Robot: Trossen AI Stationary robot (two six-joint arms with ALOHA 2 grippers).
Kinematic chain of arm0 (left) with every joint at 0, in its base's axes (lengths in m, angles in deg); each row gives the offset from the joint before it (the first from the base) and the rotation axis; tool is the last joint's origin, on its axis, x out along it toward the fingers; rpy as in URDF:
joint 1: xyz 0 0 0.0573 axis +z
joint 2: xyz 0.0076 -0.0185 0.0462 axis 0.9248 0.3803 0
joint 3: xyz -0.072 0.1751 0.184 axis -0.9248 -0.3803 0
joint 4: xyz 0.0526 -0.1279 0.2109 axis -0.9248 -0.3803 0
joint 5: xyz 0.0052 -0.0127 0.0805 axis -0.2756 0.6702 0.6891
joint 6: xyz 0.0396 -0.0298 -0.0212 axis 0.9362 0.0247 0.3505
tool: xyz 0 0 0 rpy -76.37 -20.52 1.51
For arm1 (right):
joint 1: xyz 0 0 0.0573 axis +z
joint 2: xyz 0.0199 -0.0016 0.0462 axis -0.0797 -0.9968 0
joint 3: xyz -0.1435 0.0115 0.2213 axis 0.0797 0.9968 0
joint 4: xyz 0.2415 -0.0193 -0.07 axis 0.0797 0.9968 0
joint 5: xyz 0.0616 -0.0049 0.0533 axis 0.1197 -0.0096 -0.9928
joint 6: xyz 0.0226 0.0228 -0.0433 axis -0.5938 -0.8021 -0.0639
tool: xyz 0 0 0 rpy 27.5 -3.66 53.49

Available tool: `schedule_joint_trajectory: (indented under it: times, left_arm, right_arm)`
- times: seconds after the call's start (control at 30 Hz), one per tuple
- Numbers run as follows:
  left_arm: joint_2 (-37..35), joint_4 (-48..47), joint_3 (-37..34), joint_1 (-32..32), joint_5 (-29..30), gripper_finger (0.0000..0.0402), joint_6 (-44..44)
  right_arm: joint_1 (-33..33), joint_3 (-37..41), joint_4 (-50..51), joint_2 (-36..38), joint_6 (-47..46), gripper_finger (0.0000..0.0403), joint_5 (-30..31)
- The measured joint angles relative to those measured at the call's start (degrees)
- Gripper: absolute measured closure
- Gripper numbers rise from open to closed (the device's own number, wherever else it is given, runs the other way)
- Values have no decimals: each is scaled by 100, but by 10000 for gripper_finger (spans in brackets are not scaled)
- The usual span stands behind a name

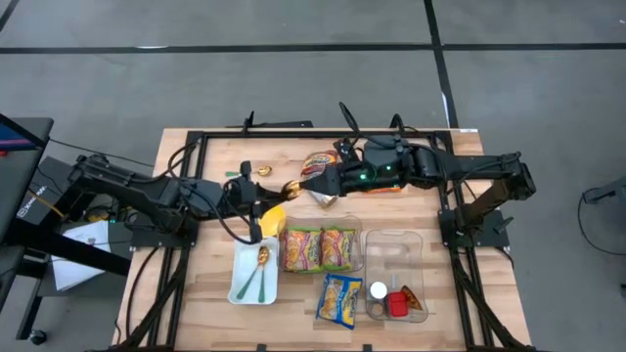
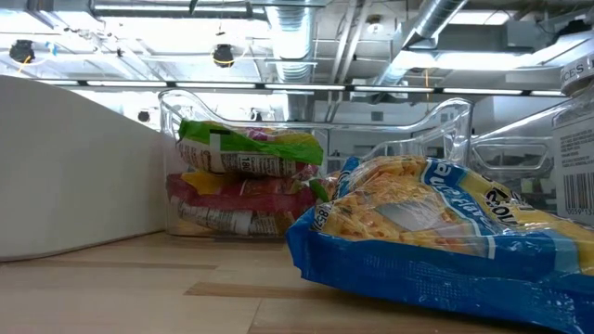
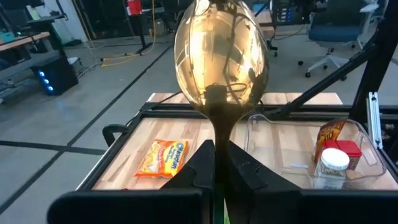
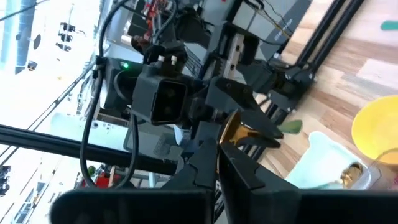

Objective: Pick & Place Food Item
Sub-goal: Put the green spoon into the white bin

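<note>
Shiny gold metal spoon (image 3: 221, 59) clamped by the handle in closed left gripper (image 3: 214, 163), lifted mid-table; closed right gripper (image 4: 216, 155) meeting it, apparently pinching its bowl. Keep both steady; release one side only.

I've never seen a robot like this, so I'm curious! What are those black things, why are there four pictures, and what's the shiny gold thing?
The black things are two robot arms, each ending in a two-finger pincher called a gripper. One picture looks down from above, one looks across from table height, and two come from little cameras on the arms' wrists.

The shiny thing is a gold spoon. The left gripper is pinched shut on its handle, and the right gripper seems to pinch its other end, above the table.

On the table are a white tray with two more spoons, a clear bin of noodle packets, a few loose packets, and a second bin holding small jars.
</note>
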Motion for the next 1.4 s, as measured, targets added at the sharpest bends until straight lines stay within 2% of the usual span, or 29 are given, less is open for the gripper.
schedule_joint_trajectory:
  times: [0.27,0.5,0.7,0.8,1.07,1.27,1.4]
  left_arm:
    - [-137,-741,-4,-95,19,397,-644]
    - [-207,-1460,-2,-452,-77,397,-1691]
    - [-119,-1905,-2,-893,-121,397,-3132]
    - [-36,-2138,6,-1156,36,397,-3935]
    - [361,-3138,2,-1909,608,398,-6931]
    - [942,-3153,2,-2247,598,398,-7808]
    - [1358,-3440,2,-2269,252,398,-8537]
  right_arm:
    - [0,-3,-164,65,167,346,186]
    - [0,-4,-243,59,388,305,195]
    - [37,-3,-233,61,579,278,201]
    - [84,13,-156,151,793,267,186]
    - [238,2,314,521,1257,250,163]
    - [413,-2,884,863,1492,247,163]
    - [583,0,1119,1013,1573,248,162]
